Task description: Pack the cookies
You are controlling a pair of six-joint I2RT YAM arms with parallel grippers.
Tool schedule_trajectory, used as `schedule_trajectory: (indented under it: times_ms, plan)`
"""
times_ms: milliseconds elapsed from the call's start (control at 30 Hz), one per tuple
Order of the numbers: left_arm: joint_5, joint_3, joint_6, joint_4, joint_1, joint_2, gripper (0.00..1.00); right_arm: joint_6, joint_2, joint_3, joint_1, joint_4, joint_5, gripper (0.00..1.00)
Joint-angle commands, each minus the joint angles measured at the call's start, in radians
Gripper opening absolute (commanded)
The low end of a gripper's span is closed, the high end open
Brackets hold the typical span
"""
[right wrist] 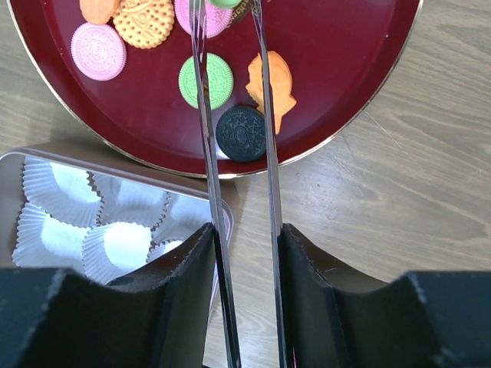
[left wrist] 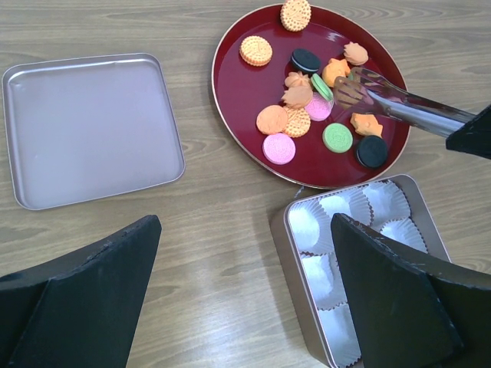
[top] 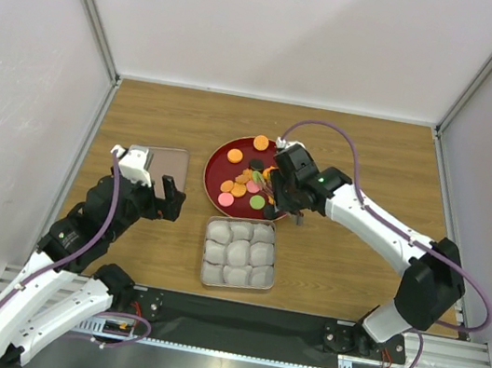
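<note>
Nothing is packed yet: every paper cup [top: 238, 251] in the tin [top: 234, 286] at lower centre sits empty. All the cookies [top: 237, 189] lie on the red plate [top: 218, 168] just above it. The right gripper [right wrist: 247, 238] clamps tongs [left wrist: 406, 109] (tips among the cookies); the left gripper [left wrist: 245, 222] hangs open.

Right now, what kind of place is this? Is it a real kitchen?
Probably a robot test booth, not a kitchen: plain white walls box in one wooden table, and two robot arms are bolted to a metal rail at its edge.
</note>
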Motion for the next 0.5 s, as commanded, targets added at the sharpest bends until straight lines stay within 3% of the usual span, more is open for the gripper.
schedule_trajectory:
  times_ms: [0, 467]
  plan:
    - [-0.013, 0.011, 0.010, 0.020, 0.002, 0.002, 1.00, -0.025, 0.018, 0.068, 0.021, 0.019, 0.043, 0.44]
    - [-0.004, 0.010, 0.010, 0.022, 0.002, 0.007, 1.00, -0.056, 0.124, 0.134, 0.055, 0.001, 0.129, 0.44]
